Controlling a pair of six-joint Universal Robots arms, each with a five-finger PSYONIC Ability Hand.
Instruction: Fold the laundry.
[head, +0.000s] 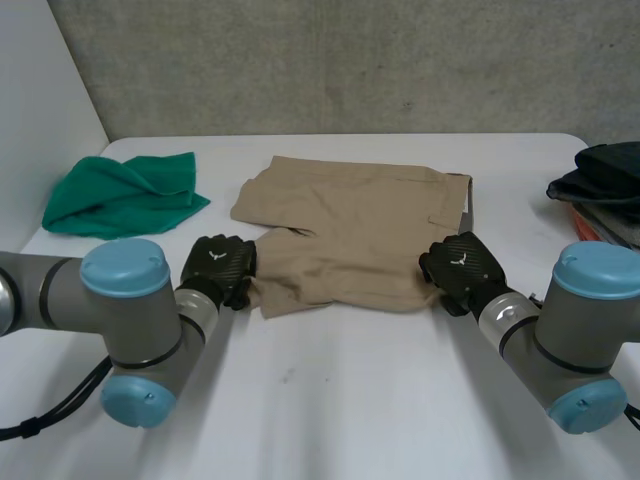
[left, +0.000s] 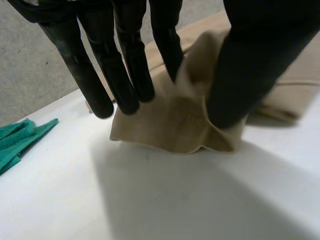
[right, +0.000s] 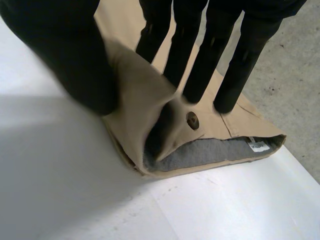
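White table (head: 330, 400), grey concrete wall (head: 350, 60) behind.

Left hand (head: 218, 268): at the near-left corner of the tan shorts (head: 350, 230). Fingers (left: 127, 75) straight, tips down on the cloth; thumb (left: 255, 65) opposite, with a raised ridge of hem pinched between. Grip taken, cloth not yet lifted clear of the table.

Right hand (head: 460, 268): at the near-right corner, on the waistband. Fingers (right: 205, 65) straight and thumb (right: 65, 55) closed against them, a fold of tan cloth gathered between. Button (right: 192, 120) just beside the fingertips; grey lining (right: 205, 155) and a small label (right: 259, 146) open to view at the waist end.

Tan shorts: flat at mid-table, between the two hands and running away to the far side. Long axis left to right, waist right, leg hem left. One hand at each end of the near edge, neither nearer than the other; bulk of the garment lying far of both. Likely next move: near edge raised and carried far, over onto the far edge, both hands level.

Green cloth (head: 125, 195): crumpled, far left, well apart from the shorts.

Dark clothes pile (head: 605, 175): far right, at the table edge.
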